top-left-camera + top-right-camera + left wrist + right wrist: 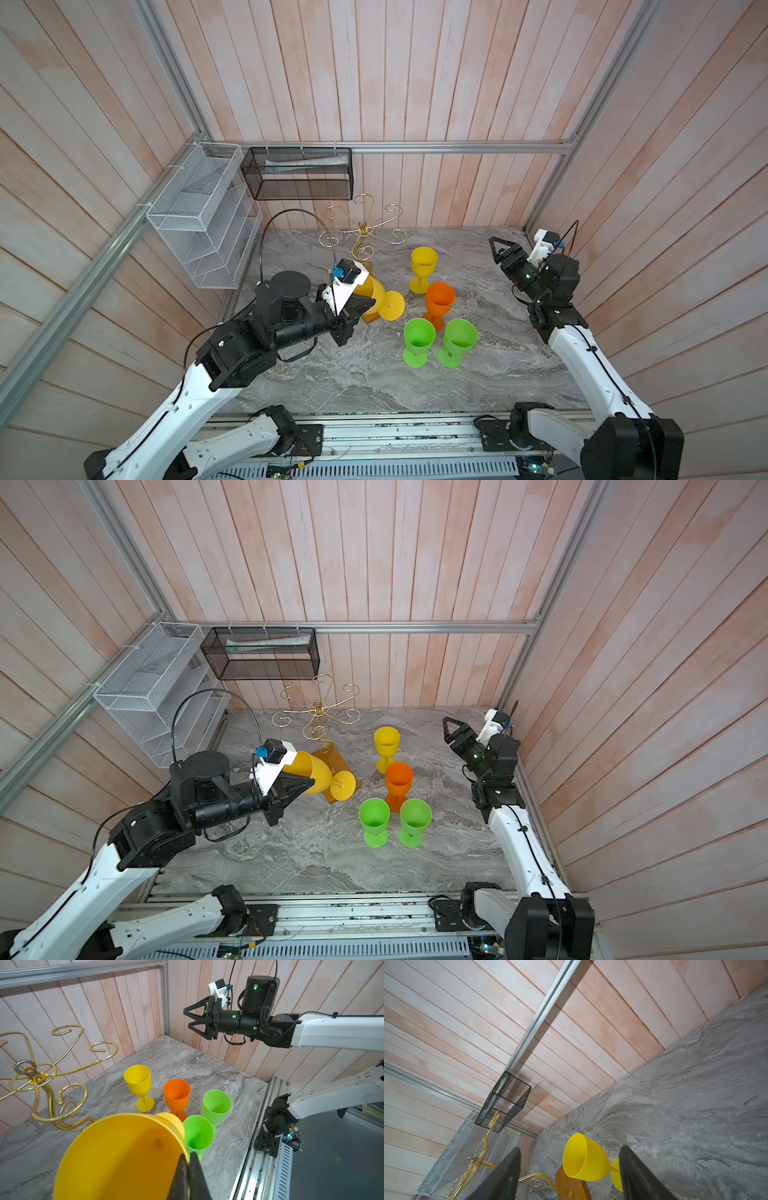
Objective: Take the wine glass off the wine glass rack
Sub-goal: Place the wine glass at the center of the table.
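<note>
Your left wrist view, lower centre, shows the left gripper [188, 1160] pinching the tilted wine glass [124, 1157] by its rim. A top view puts it mid-frame over the base of the wine glass rack [338, 764]. The right gripper [445, 730] gapes empty.

Both top views look down over the whole table [478, 374]; only the close-in left wrist view shows the tilted yellow wine glass [124, 1157].
</note>
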